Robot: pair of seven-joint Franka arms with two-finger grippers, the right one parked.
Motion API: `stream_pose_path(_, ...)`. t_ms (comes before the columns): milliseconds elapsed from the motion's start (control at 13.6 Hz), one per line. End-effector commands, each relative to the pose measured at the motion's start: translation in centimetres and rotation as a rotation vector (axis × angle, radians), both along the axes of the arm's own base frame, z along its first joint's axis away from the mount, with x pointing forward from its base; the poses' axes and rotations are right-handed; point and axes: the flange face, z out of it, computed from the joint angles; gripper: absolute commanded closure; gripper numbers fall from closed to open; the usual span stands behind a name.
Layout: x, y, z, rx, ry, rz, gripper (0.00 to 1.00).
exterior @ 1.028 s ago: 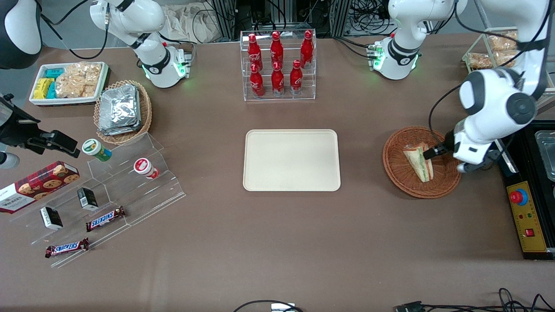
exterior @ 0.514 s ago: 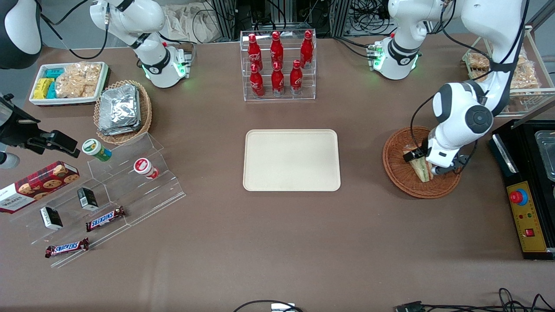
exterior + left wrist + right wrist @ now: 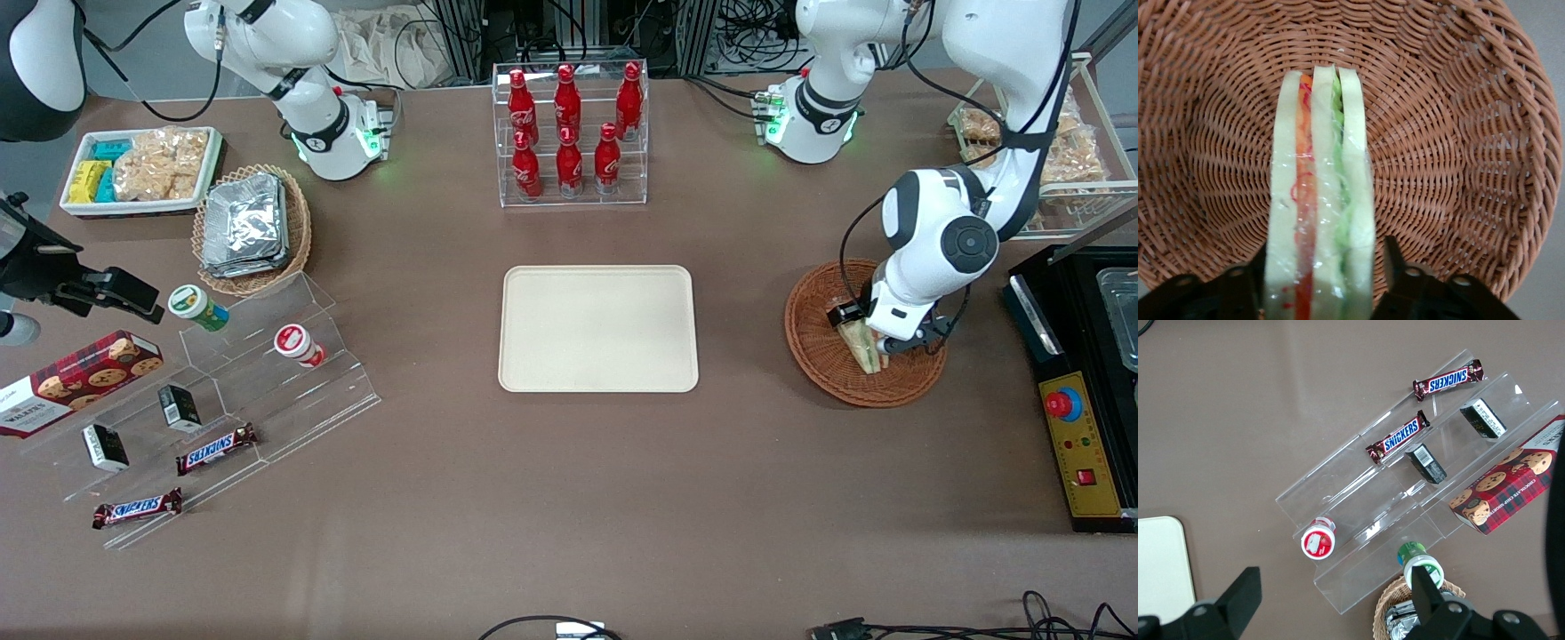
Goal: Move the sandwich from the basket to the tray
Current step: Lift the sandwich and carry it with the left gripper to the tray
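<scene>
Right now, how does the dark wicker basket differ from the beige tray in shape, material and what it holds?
The basket is round, woven, reddish-brown wicker; the tray is rectangular, smooth and cream-beige. The basket holds the sandwich, standing on edge; nothing lies on the tray. The gripper is low in the basket, its fingers on either side of the sandwich; it is not at the tray. Both rest on the brown table.

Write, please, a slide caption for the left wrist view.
Open claw straddling the wrapped sandwich, which stands on edge in the wicker basket.
</scene>
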Motion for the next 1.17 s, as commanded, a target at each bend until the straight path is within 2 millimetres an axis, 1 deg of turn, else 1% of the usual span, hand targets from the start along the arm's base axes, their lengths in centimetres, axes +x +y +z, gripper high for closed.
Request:
stream_pose_path(0,0.0,0.1,0.0,0.016,-0.02,-0.01,1.0)
stream_pose_path(147,0.2,0.4,1.4,0.015,-0.027,-0.015,1.0)
stream_pose_path(220,0.3,0.5,2.7,0.015,-0.03,-0.019,1.0)
stream_pose_path(294,0.5,0.5,5.0,0.015,-0.039,-0.018,1.0)
stream_pose_path(367,0.6,0.1,7.6,0.018,-0.025,-0.026,1.0)
stream_pose_path(514,1.4,0.1,14.9,0.033,0.019,-0.042,1.0)
stream_pose_path(661,3.1,-0.2,22.6,0.036,0.071,-0.08,1.0)
stream_pose_path(734,3.6,-0.4,25.7,0.029,0.077,-0.095,1.0)
stream_pose_path(807,4.0,-1.0,28.8,0.023,0.071,-0.124,1.0)
stream_pose_path(881,4.2,-2.3,31.2,0.021,0.072,-0.166,1.0)
stream_pose_path(954,4.4,-3.0,33.3,0.019,0.071,-0.186,1.0)
stream_pose_path(1028,4.4,-4.0,34.7,0.018,0.07,-0.205,1.0)
stream_pose_path(1101,4.2,-6.0,35.8,0.014,0.057,-0.249,1.0)
